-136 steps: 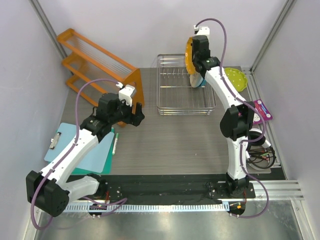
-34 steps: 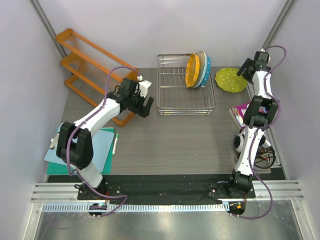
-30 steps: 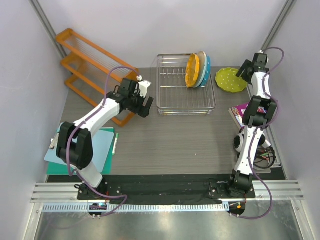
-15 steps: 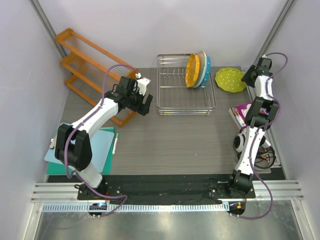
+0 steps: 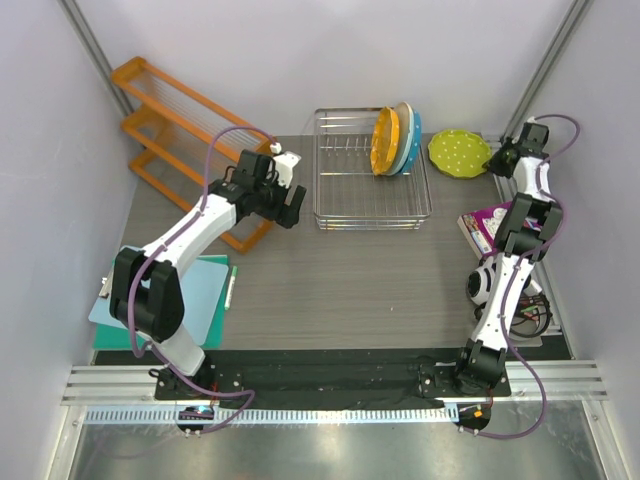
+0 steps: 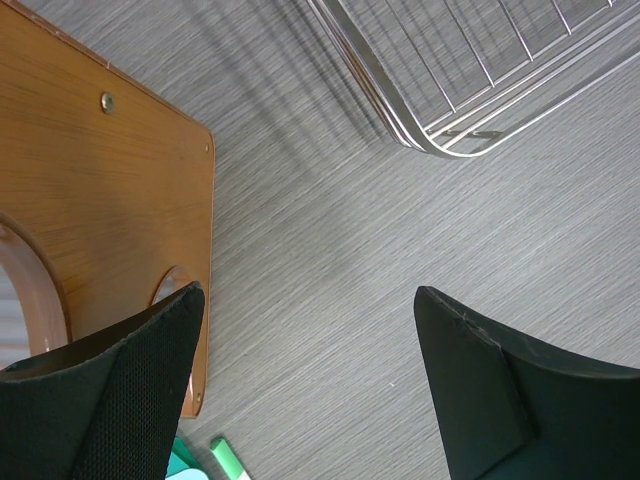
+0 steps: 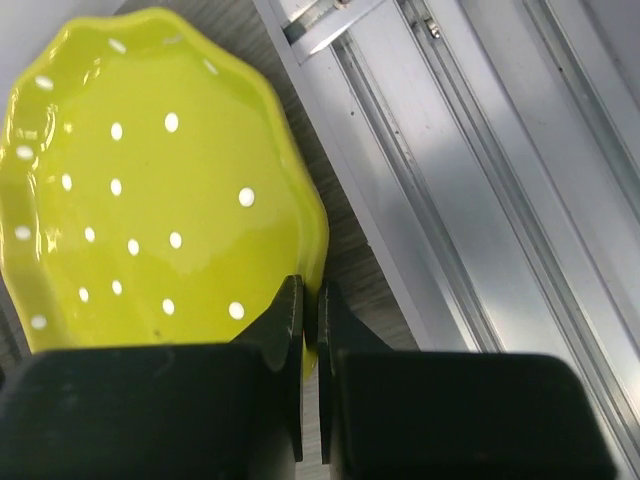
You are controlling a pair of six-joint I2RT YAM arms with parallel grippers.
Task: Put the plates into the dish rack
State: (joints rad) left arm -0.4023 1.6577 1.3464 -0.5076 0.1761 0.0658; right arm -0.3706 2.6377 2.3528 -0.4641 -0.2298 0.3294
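- While the right gripper (image 7: 310, 305) pinches the rim of the lime-green plate (image 7: 150, 190) between fingers pressed onto it, that plate sits to the right of the dish rack (image 5: 345, 190), apart from it, near the far right edge of the table (image 5: 330, 280).
- Whether the plate rests on the table or is raised off it, I cannot tell.
- Three plates stand on edge together in the rack's far right part: an orange plate (image 5: 383, 140), a pale plate (image 5: 401, 115) and a blue plate (image 5: 413, 140).
- The left gripper (image 6: 310, 380) hovers empty, fingers spread wide, above bare table between the orange shelf (image 6: 90, 190) and the rack's near left corner.
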